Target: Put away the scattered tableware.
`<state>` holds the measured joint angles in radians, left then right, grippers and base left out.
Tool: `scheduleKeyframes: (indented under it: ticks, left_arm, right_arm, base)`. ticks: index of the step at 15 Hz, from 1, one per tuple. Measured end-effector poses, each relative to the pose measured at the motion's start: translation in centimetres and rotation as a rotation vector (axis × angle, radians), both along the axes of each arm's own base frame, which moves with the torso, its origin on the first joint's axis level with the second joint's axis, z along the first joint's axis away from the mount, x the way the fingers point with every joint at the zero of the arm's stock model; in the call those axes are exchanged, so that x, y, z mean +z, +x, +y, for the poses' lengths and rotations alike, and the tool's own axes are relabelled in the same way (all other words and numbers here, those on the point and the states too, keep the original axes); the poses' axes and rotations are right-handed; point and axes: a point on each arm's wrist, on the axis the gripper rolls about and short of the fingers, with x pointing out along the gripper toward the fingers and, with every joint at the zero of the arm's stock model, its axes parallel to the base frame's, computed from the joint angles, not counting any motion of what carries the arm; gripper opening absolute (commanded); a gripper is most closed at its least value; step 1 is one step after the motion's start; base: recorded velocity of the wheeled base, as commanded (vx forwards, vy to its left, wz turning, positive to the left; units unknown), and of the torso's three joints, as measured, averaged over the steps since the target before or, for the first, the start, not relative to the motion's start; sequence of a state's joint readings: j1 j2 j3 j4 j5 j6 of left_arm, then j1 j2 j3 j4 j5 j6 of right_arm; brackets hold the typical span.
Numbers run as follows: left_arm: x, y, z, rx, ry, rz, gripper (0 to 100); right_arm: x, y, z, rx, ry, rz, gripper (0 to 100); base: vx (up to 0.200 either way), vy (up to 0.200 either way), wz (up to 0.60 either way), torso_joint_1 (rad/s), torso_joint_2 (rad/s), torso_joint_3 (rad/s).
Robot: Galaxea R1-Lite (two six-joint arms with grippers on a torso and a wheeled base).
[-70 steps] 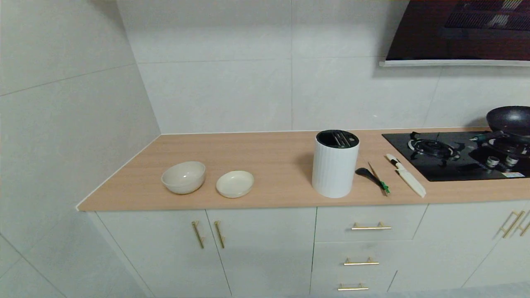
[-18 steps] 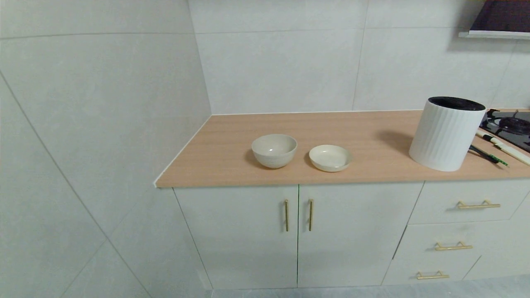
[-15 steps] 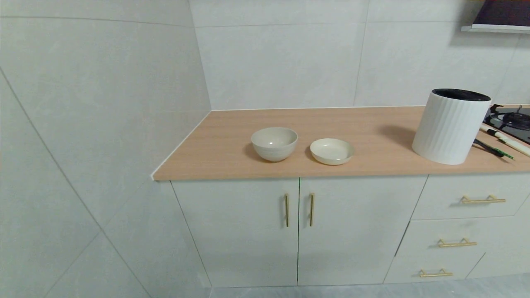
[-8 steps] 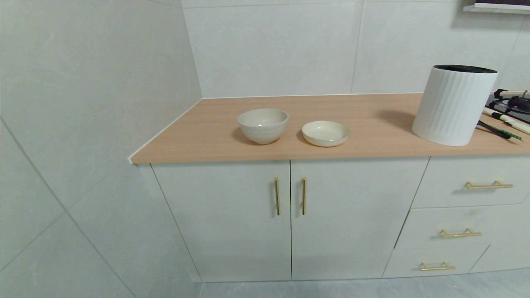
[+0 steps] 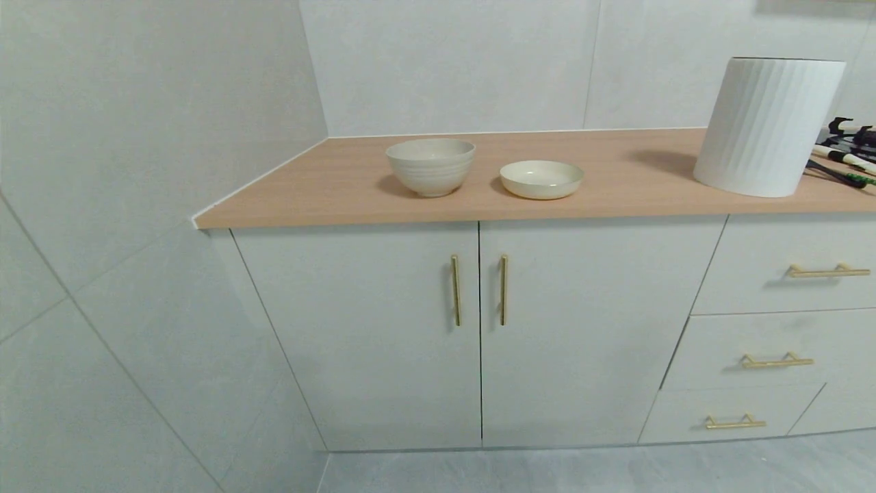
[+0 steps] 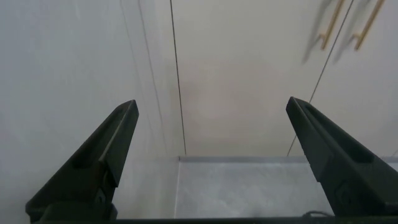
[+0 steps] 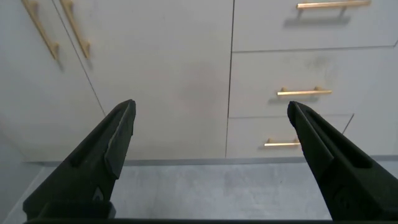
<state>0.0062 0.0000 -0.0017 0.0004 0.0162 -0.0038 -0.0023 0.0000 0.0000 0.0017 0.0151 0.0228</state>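
A deep cream bowl (image 5: 430, 166) and a shallow cream dish (image 5: 541, 179) sit side by side on the wooden countertop (image 5: 328, 188). A tall white ribbed utensil holder (image 5: 768, 126) stands at the right. Past it lie a dark spoon (image 5: 831, 174) and a white-handled knife (image 5: 846, 159). My left gripper (image 6: 211, 124) is open, low down, facing the cabinet's left door and the floor. My right gripper (image 7: 211, 121) is open too, facing the cabinet front near the drawers, with nothing between its fingers.
Below the counter are two cabinet doors with gold handles (image 5: 456, 290) and a stack of three drawers (image 5: 827, 271) to the right. A tiled wall (image 5: 137, 137) closes in on the left. Grey floor (image 5: 547, 472) lies in front.
The head camera has swung left and dropped, so the counter now sits higher in the picture and the cabinet fronts show. The tableware itself has not moved.
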Motion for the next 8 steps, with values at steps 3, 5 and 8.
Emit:
scheduleKeyframes:
  ticks: [3, 5, 8]
  left_arm:
    - [-0.01, 0.0, 0.0, 0.0, 0.0, 0.001, 100]
    - [-0.01, 0.0, 0.0, 0.0, 0.0, 0.001, 100]
    - [-0.01, 0.0, 0.0, 0.0, 0.0, 0.001, 100]
  right_arm:
    - [0.0, 0.0, 0.0, -0.001, 0.0, 0.0, 100]
    - [0.0, 0.0, 0.0, 0.0, 0.0, 0.0, 100]
    - [0.0, 0.0, 0.0, 0.0, 0.0, 0.0, 100]
  base:
    - [0.0, 0.0, 0.0, -0.058, 0.32, 0.246]
    - [0.0, 0.0, 0.0, -0.024, 0.08, 0.039]
    - [0.0, 0.0, 0.0, 0.0, 0.0, 0.0]
